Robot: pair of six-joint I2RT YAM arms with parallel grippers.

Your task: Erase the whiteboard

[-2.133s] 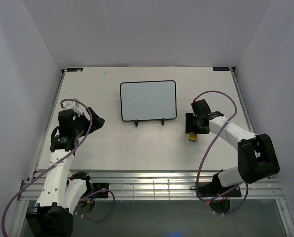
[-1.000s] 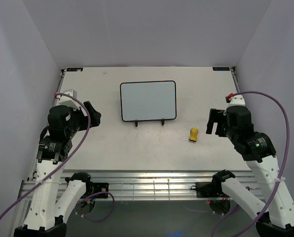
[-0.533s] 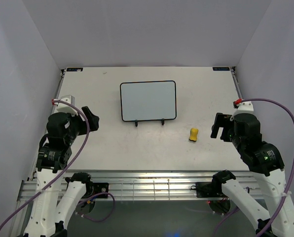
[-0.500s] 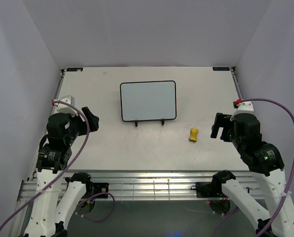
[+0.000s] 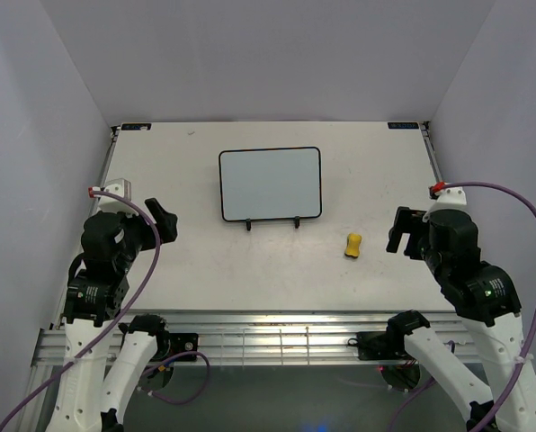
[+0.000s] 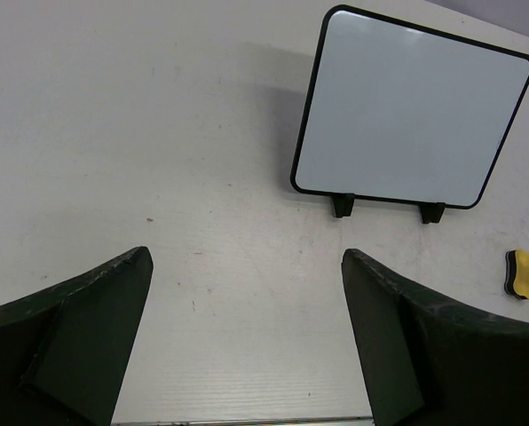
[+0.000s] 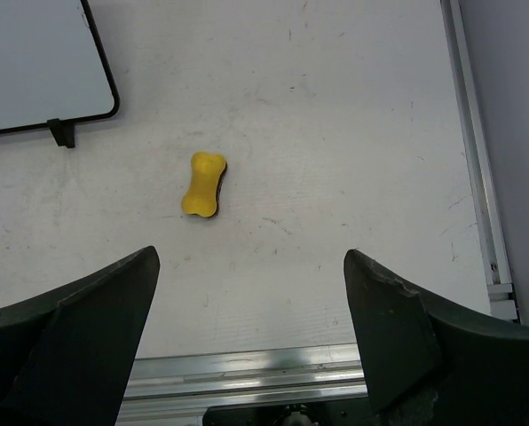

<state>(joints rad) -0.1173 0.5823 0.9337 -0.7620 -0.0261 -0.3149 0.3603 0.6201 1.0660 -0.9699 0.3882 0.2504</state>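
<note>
White tabletop (image 5: 205, 261), lightly scuffed, boxed by three pale lavender walls (image 5: 268, 54). One whiteboard (image 5: 270, 184), blank, stands toward the table's 12 o'clock on two black feet (image 6: 343, 205). One yellow eraser (image 5: 352, 245) lies at its 4 o'clock. The left gripper (image 6: 245, 257) and right gripper (image 7: 251, 257) both gape wide, holding nothing.

The left fingers (image 6: 78, 346) at 9 o'clock and the right fingers (image 7: 78, 346) at 3 o'clock are held spread wide and empty.
</note>
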